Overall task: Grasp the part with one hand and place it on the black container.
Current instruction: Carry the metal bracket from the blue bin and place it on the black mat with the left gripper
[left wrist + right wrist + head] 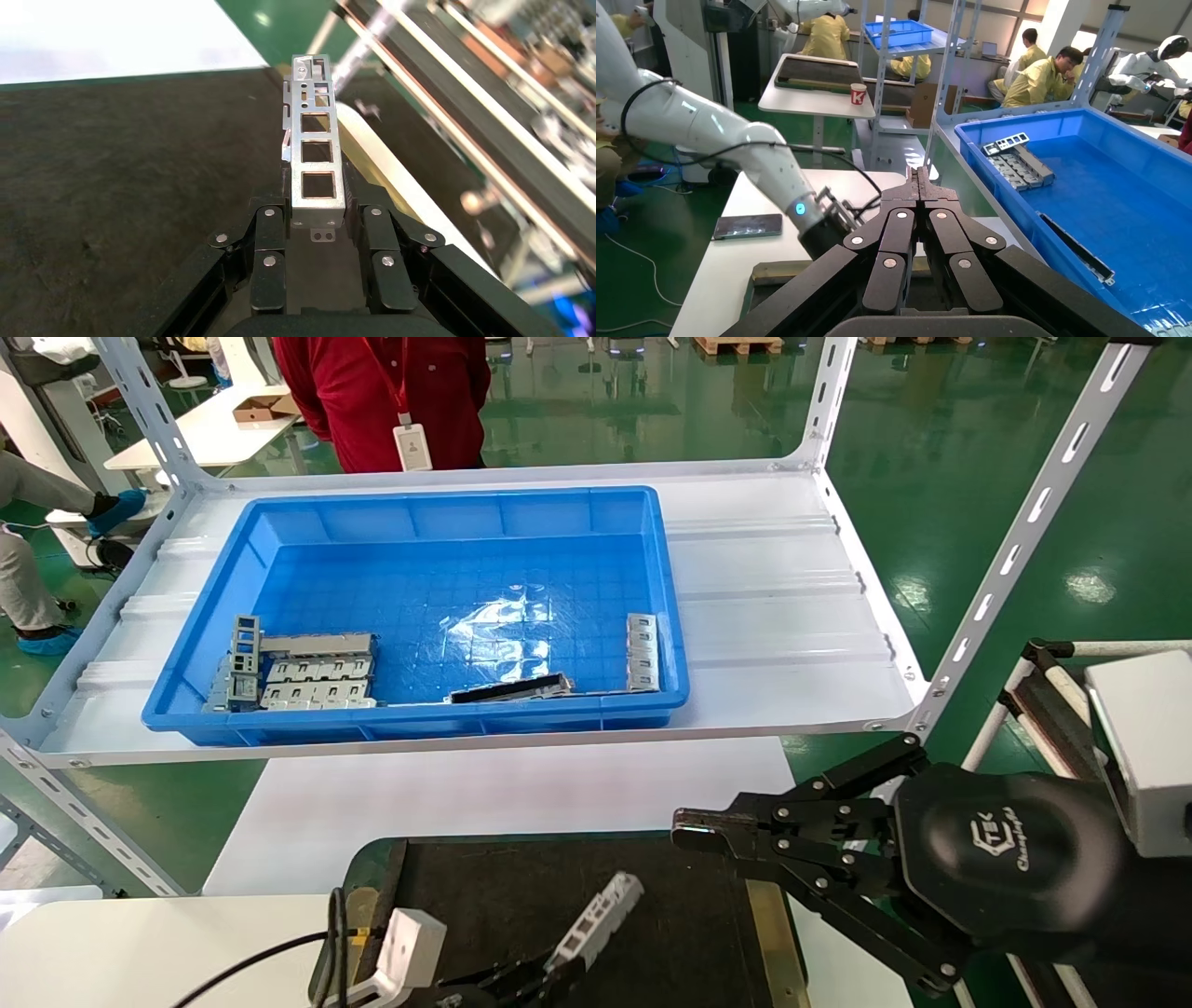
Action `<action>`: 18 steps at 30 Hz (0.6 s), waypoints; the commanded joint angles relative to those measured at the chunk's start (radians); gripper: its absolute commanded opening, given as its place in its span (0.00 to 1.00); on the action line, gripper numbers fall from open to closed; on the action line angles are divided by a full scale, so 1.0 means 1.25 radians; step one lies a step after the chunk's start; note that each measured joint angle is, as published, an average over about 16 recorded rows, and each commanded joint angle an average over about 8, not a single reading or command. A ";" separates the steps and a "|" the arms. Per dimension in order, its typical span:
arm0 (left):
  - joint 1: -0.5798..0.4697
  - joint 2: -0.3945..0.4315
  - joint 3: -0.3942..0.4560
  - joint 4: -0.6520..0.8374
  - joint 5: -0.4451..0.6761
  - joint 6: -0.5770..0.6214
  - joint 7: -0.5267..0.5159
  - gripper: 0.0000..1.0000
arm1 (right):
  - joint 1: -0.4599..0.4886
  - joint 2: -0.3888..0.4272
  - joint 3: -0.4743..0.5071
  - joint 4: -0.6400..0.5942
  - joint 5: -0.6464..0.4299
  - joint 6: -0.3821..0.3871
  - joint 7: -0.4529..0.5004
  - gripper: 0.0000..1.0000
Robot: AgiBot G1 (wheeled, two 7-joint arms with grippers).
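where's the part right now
The part is clamped in the left gripper, low in the head view, held tilted above the black container; the shut right gripper sits to its right.

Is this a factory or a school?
Probably a factory floor or robot workshop: shiny green floor, metal shelving holding a blue bin of parts, and workers in yellow coats nearby.

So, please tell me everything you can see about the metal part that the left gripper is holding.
The part is a slim silver-grey bar of thin, folded sheet metal. It has a row of square cut-outs, smaller holes near its far end and a little tab at its near end. The left gripper is shut on its near end, one finger on each side. The bar points away from the gripper, tilted upward, over the black container. It does not seem to touch the container.
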 commanded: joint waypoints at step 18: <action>0.029 0.246 0.075 0.096 0.119 -0.454 -0.099 0.00 | 0.000 0.000 0.000 0.000 0.000 0.000 0.000 0.00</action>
